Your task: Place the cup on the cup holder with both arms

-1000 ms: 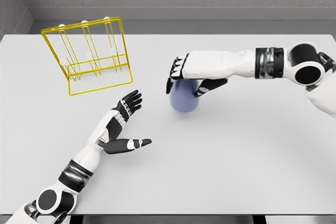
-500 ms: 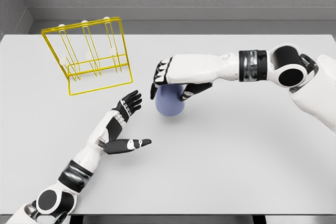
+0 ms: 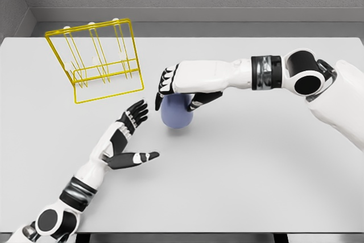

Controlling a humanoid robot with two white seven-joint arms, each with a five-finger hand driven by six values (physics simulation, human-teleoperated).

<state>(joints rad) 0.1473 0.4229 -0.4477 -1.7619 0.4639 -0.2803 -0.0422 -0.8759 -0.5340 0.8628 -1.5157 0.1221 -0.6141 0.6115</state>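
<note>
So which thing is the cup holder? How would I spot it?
Look at the big white table, then go to its far left corner. The cup holder stands there, a rack of thin yellow wire with upright pegs. It is the only yellow thing; the cup is a solid blue-purple shape under the right hand.

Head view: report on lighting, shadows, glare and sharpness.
Head view: soft, even light with no glare on the white table; only a faint shadow under the blue cup held by the right hand; the yellow cup holder and the open left hand look slightly soft-edged but readable; no obvious distortion.
</note>
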